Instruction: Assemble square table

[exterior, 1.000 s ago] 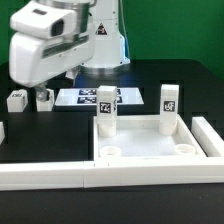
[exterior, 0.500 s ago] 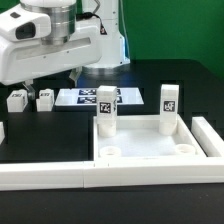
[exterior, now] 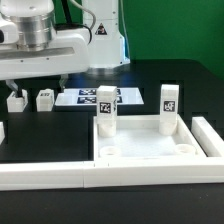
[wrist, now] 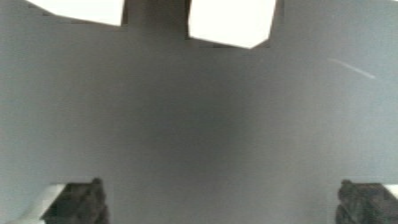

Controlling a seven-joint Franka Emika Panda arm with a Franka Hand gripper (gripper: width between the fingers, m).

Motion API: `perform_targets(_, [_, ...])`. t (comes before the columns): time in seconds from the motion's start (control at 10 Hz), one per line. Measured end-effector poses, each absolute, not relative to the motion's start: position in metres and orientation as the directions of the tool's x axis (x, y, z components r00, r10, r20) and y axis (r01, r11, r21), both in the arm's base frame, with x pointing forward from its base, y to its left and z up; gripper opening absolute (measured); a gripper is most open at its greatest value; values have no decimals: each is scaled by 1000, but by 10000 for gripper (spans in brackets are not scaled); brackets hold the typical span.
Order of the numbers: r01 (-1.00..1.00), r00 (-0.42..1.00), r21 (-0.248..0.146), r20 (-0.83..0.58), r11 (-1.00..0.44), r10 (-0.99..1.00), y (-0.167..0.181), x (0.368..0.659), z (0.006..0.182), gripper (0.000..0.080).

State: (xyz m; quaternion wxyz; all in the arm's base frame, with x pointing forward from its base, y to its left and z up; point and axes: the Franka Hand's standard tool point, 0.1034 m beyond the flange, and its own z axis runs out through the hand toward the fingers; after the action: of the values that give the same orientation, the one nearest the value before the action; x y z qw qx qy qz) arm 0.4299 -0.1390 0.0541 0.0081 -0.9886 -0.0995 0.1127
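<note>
Square table top (exterior: 145, 142) on black tabletop (exterior: 100, 205); green wall (exterior: 175, 30) behind; pincer (wrist: 217, 205) spread, empty.

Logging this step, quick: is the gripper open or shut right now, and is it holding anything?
Gripper: open; jaws stand wide apart in the wrist view, with nothing between them.

Wrist view blurred, white blocks (wrist: 228, 22) cropped (tags unseen), gripper (wrist: 214, 205) fingertips half cropped, arm (exterior: 50, 45) cut off beyond the square table (exterior: 140, 152).
</note>
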Motion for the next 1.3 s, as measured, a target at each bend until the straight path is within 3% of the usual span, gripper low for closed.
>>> perform_targets(0.2, [203,951,-43,-228,-978,208,-137,429,53,649])
perform_targets(0.7, [60,782,-96,-614,-994,107,-127,390,30,649])
perform_targets(0.8, [64,740,-107,-662,-992,119,-124,393,28,649])
perform_targets(1.3, [62,718,-117,-685,-991,126,-132,388,19,649])
